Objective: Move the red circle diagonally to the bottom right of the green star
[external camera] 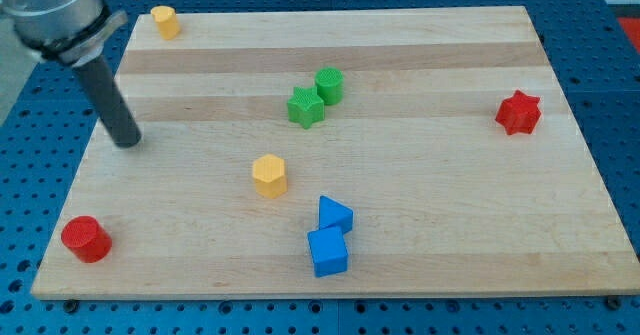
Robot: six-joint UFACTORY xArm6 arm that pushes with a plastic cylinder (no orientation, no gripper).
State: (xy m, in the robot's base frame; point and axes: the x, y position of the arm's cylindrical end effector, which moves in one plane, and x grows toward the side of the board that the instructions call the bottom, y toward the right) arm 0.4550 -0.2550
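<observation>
The red circle (86, 239) sits near the board's bottom left corner. The green star (305, 107) lies above the board's middle, touching a green circle (329, 84) at its upper right. My tip (127, 141) rests on the board at the left side, well above the red circle and far left of the green star. It touches no block.
A yellow hexagon (269, 175) stands near the middle. A blue triangle (335, 215) and a blue cube (328, 251) sit together at the bottom centre. A red star (518, 113) is at the right. A yellow block (164, 21) is at the top left. The wooden board (440, 225) lies on a blue pegboard.
</observation>
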